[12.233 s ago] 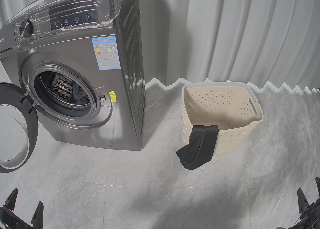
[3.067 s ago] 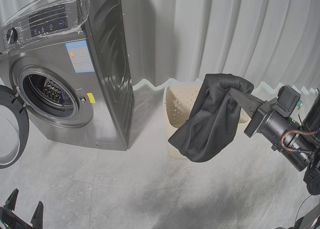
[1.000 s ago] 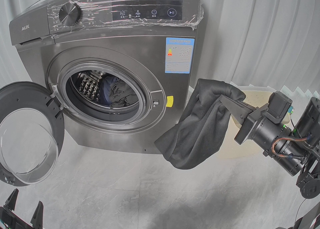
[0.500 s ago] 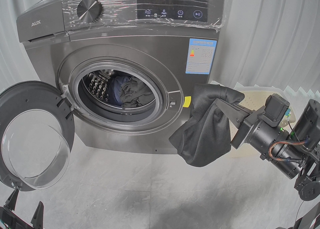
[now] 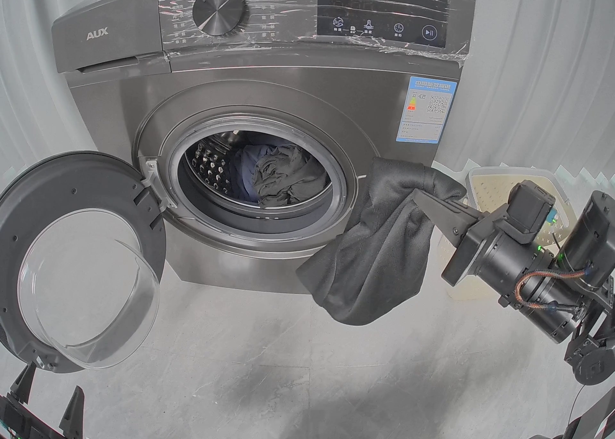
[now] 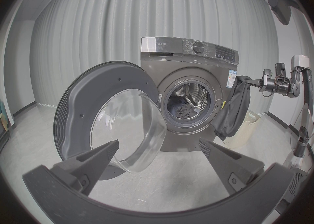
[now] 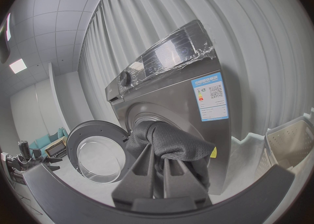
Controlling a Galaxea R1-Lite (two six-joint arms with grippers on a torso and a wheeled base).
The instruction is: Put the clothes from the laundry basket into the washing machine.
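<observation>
Now we hold the dark garment (image 5: 378,235) in our right tool (image 5: 424,197), which is clenched on a fold at its top, so the cloth hangs free above the floor (image 5: 256,363). It hangs just beside the washing machine (image 5: 269,69), before the lower right part of its front, to the right of the drum (image 5: 211,168) and not yet inside. The door (image 5: 77,190) of the machine stands wide open on its left side, so the drum is easy to reach; other clothes (image 5: 282,174) lie inside already. The laundry basket (image 5: 512,187) stands to the right of the machine. Our left tool (image 6: 157,143) is released, spread wide, low before the machine's door, out of the way.
</observation>
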